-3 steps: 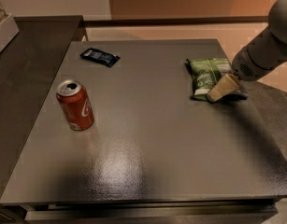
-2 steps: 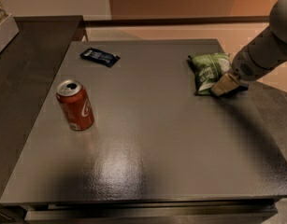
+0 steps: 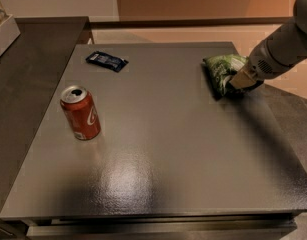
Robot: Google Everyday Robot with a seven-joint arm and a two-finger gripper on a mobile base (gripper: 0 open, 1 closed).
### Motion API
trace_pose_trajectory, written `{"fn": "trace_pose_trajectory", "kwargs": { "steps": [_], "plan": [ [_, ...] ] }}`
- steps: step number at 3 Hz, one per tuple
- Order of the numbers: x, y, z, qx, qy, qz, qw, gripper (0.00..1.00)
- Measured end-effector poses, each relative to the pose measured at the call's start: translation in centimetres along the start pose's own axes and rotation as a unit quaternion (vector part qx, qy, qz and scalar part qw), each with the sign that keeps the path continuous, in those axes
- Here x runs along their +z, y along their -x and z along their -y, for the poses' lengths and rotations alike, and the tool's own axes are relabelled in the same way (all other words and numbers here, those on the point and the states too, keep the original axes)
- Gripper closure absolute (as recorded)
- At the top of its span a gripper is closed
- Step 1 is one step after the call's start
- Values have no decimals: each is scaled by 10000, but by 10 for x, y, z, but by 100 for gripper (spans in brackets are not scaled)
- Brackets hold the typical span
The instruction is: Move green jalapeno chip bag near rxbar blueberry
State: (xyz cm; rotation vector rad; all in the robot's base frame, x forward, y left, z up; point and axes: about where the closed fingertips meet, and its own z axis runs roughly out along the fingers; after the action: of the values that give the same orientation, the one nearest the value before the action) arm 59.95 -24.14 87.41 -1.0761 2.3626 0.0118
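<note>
Early going, by the look of it, with no closing of the gap yet. Near the far right corner of the table [image 3: 163, 154]: the green jalapeno chip bag [image 3: 221, 69], held at its right-hand end with its crinkled face up. Close to the far edge, toward the left corner: the rxbar blueberry [image 3: 107, 61], flat and well apart from the bag, with bare top between them. Left to do, then: taking the bag leftward along the far edge, and setting it down just beside the blue bar. Off that direct line, upright near the left edge and on the near side of the bar: a red soda can [image 3: 81, 112].

Down at the bag's right-hand end, gripping it: the pincer [image 3: 239, 82], reaching in from beyond the right edge. Clamped on the wrapper at the bag's rumpled edge. At the end of the grasping step.
</note>
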Motion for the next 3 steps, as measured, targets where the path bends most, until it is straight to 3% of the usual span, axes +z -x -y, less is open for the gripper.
{"fn": "trace_pose_trajectory", "kwargs": {
  "steps": [1,2,3],
  "plan": [
    [-9,25,-4,-255,4,268,9993,100],
    [-12,52,-12,-541,28,587,9968,100],
    [-11,80,-19,-822,34,933,9922,100]
  ]
}}
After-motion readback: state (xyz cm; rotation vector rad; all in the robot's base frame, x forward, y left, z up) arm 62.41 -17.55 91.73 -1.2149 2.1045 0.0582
